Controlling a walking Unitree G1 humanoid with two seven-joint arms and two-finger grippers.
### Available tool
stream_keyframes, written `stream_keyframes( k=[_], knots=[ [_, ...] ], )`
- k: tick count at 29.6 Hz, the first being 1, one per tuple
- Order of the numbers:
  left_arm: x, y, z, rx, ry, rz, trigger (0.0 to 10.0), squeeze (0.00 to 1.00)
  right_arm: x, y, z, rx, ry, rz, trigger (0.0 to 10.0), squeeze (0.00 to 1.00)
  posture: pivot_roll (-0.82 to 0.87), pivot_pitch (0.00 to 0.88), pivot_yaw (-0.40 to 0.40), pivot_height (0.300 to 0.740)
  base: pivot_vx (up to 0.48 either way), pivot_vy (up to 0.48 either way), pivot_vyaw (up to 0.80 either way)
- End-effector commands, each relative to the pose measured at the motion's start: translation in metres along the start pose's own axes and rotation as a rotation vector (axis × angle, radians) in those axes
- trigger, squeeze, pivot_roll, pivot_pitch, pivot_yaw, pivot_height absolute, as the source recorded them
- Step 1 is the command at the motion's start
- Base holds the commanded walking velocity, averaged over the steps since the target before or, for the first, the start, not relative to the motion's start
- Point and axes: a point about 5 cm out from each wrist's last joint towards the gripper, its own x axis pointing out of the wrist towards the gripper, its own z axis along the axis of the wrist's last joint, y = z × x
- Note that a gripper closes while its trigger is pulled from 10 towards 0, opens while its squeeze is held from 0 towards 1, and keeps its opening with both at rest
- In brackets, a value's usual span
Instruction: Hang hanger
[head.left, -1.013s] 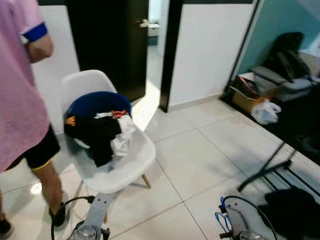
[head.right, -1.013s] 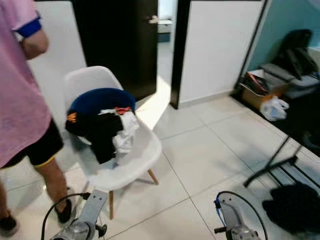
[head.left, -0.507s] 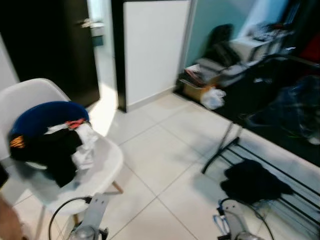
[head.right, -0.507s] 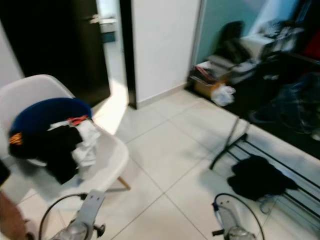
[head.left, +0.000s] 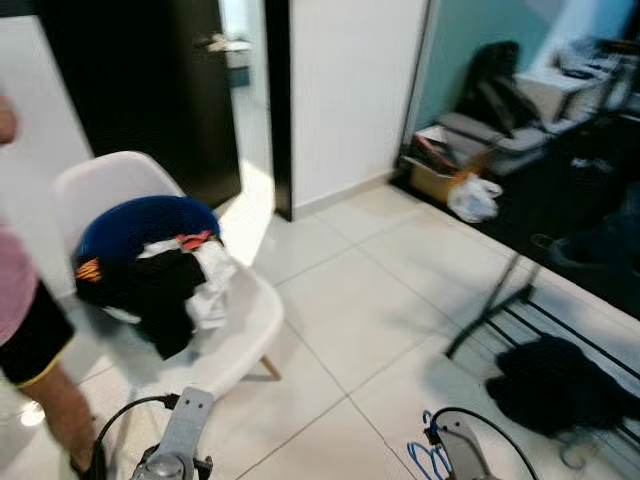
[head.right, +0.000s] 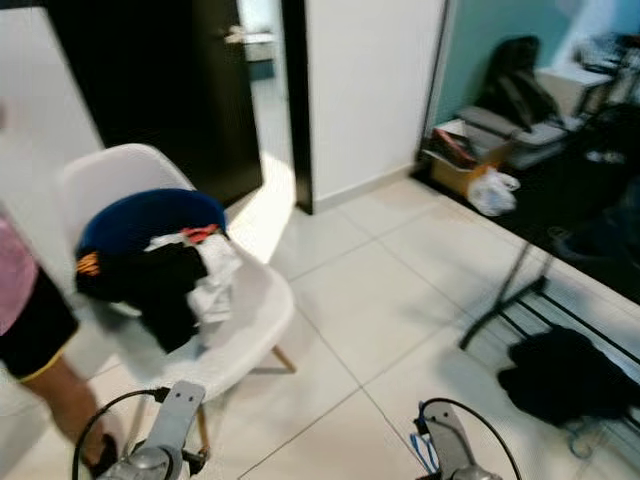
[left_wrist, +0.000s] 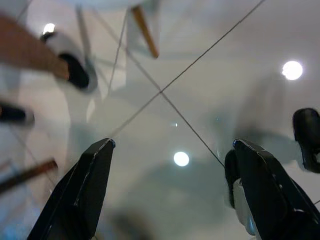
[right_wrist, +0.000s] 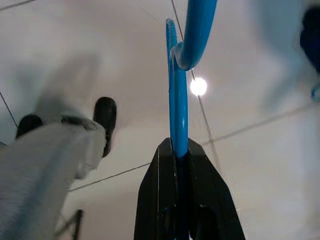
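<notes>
Right gripper (right_wrist: 180, 155): low over the tiled floor (head.left: 360, 320), pinched tight on the blue hanger (right_wrist: 176, 100).
Hanger: upright between the fingers, hook end away from the wrist.
Left gripper (left_wrist: 175, 150): spread wide, holding nothing, above the floor.
Chair (head.left: 250, 320): white, loaded with clothes (head.left: 160, 285), ahead on the left.
Person (head.left: 25, 330): beside the chair, at far left.
Rack (head.left: 500, 310): black, on the right; dark garment (head.left: 555, 385) at its base.

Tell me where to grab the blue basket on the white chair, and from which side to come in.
Grip the blue basket by the bare arc of rim toward the chair back, coming down from above. The heap of clothes spills over its front edge, and the white chair shell walls off the rear and sides, so likely only that upper rim is free for the open left gripper.
</notes>
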Motion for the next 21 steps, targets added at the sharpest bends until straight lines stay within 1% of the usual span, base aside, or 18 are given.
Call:
stream_keyframes(
  k=[1, 4, 7, 9, 13, 21],
  knots=[
    [-0.0002, -0.0023, -0.0033, 0.000, 0.012, -0.010, 10.0, 0.00, -0.0002, -0.0018, 0.0046, -0.013, -0.021, -0.012, 10.0, 0.00, -0.04, 0.000, 0.006, 0.740, 0.000, -0.472, 0.00],
    [-0.0002, -0.0032, -0.0045, 0.008, 0.018, -0.015, 10.0, 0.00, -0.0004, -0.0035, 0.0029, -0.012, -0.019, -0.026, 10.0, 0.00, -0.04, 0.000, 0.000, 0.740, 0.000, -0.472, 0.00],
    [-0.0003, -0.0031, -0.0050, 0.005, 0.020, -0.014, 10.0, 0.00, -0.0004, -0.0028, 0.0025, -0.010, -0.019, -0.009, 10.0, 0.00, -0.05, 0.000, 0.002, 0.740, 0.000, -0.472, 0.00],
    [-0.0003, -0.0028, -0.0051, 0.005, 0.020, -0.014, 10.0, 0.00, -0.0004, -0.0025, 0.0026, -0.028, -0.012, -0.002, 10.0, 0.00, -0.05, 0.000, 0.002, 0.740, 0.000, -0.416, 0.80],
    [-0.0003, -0.0018, -0.0051, -0.007, 0.017, -0.003, 10.0, 0.00, -0.0004, -0.0023, 0.0036, -0.049, -0.014, -0.002, 10.0, 0.00, -0.05, 0.000, 0.004, 0.740, 0.000, 0.000, 0.80],
    [-0.0002, -0.0014, -0.0037, -0.013, 0.006, 0.008, 10.0, 0.00, -0.0005, -0.0030, 0.0049, -0.060, -0.019, -0.006, 10.0, 0.00, -0.05, 0.000, -0.001, 0.740, 0.000, 0.000, 0.00]
  ],
)
